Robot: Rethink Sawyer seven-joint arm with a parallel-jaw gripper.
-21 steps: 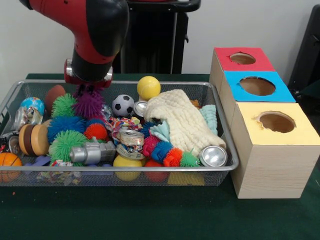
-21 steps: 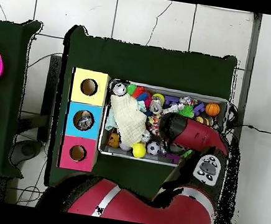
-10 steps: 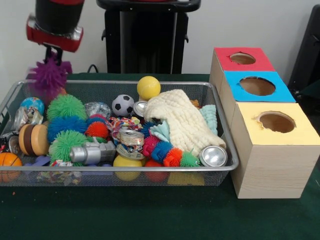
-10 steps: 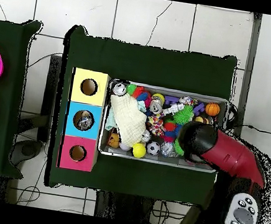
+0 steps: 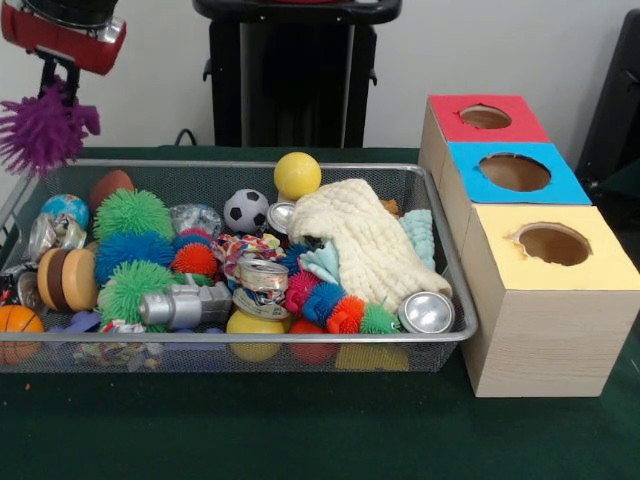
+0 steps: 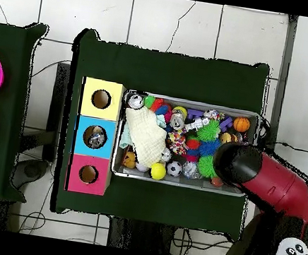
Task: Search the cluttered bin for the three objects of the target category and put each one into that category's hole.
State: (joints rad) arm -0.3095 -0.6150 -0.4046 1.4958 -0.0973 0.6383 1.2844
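Purple koosh (image 5: 40, 132) hangs at the upper left of the front frame, clear above the bin (image 5: 455, 290) rim and just below the gripper (image 5: 47, 88), whose fingers are closed on its top strands. The koosh has been carried up and left, away from the boxes at the right of that frame, where red (image 5: 520, 118), blue (image 5: 562, 186) and yellow (image 5: 610, 270) tops each have a hole; which hole suits the spiky balls cannot be told. To carry it to a box well, keep the koosh high enough to pass over the towel (image 5: 370, 240) and yellow ball (image 5: 297, 175), move smoothly so the soft strands do not slip, and centre over the hole before letting go. More spiky balls, such as the green one (image 5: 133, 212), remain in the bin. Overhead, the arm (image 6: 270, 180) covers the bin's right end, hiding the grip.
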